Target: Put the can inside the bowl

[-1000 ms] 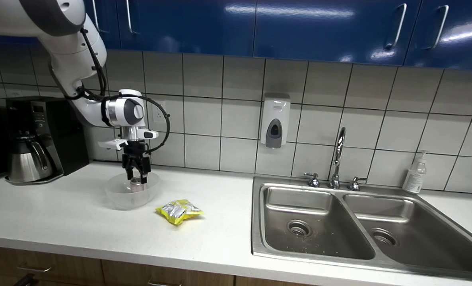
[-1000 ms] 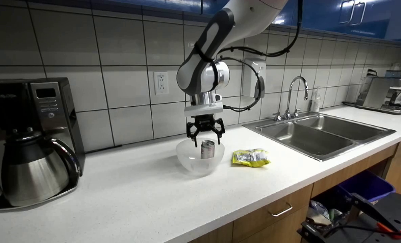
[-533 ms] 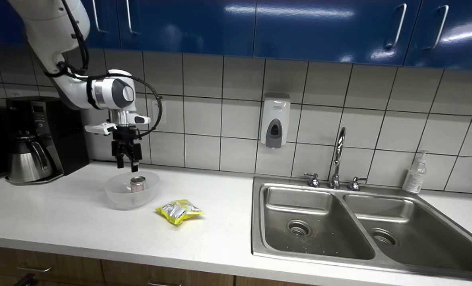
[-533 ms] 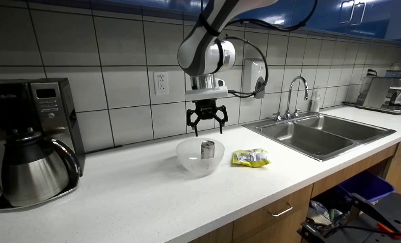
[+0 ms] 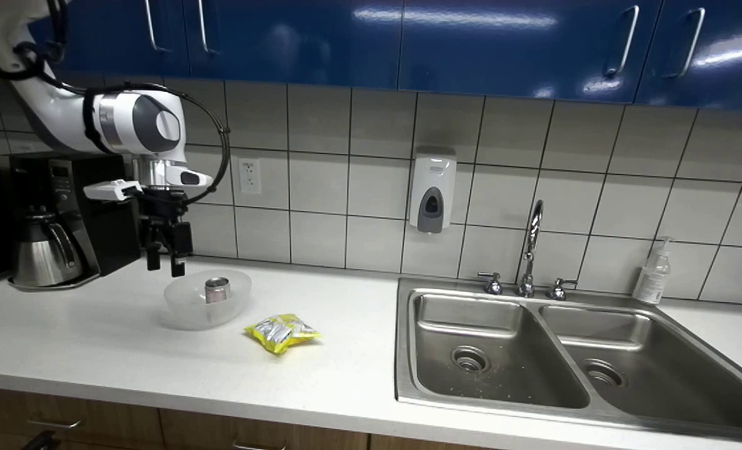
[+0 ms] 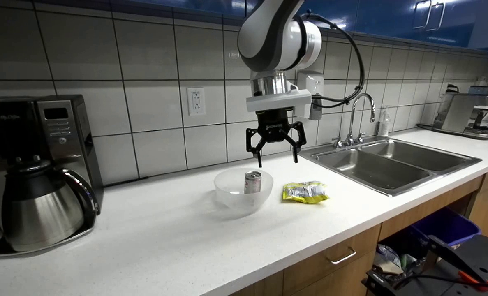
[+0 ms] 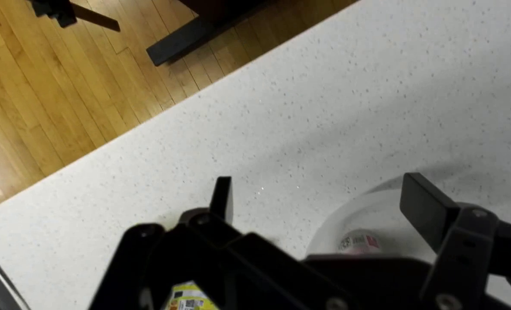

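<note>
- Countertop (image 6: 153,246) is stretching out beneath the claw (image 6: 278,163), bearing everything that this job is calling for.
- White arm (image 5: 64,119) is reaching down above the claw and holding it pointed at the countertop, presumably so it can be working straight over whatever is standing there.
- Steel sink (image 6: 394,162) is lying well apart from the claw, off to one side, playing no part that I'm seeing.
- Coffee maker (image 6: 58,131) is standing well off to the claw's other side, its carafe (image 6: 42,209) resting on the base.
- Claw itself is hanging in midair, its fingers spread wide and gripping nothing; I'm guessing it is hovering like that so as not to be knocking anything below.
- Bowl (image 6: 241,203) is sitting mouth up, lower than the claw and off to one side, apart from the fingertips, and is serving as the holder here.
- Snack packet (image 6: 305,192) is lying lower than the claw too, near the bowl without touching it, looking like a bystander.
- Can (image 6: 252,183) is standing upright inside the bowl, which is just what the task is asking for, so I'm reckoning the placing is done. From the claw it is sitting lower and off to one side, clear of both fingers.
</note>
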`<state>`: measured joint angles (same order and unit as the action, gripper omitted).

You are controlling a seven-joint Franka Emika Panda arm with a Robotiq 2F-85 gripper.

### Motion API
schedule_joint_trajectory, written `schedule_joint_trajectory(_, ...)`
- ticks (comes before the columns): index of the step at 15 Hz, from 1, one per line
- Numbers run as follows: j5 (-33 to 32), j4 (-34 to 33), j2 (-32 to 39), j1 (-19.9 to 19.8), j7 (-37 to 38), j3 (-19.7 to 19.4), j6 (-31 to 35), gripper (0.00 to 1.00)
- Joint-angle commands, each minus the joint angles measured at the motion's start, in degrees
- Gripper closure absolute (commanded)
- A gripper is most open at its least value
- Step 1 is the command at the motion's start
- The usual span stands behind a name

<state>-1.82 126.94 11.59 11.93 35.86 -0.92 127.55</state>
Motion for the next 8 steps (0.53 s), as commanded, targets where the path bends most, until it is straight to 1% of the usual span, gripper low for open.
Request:
schedule_joint_trajectory(1, 1.85, 11.55, -10.14, -1.11, 1.71, 2.11, 2.04, 0.00)
schedule_joint_trajectory(6, 4.21, 22.03, -19.36, -1.56, 2.96, 4.74, 2.43, 0.00)
schedule_joint_trajectory(8, 6.41, 24.33, -21.90, -1.78, 2.29, 5.59, 0.34, 0.00)
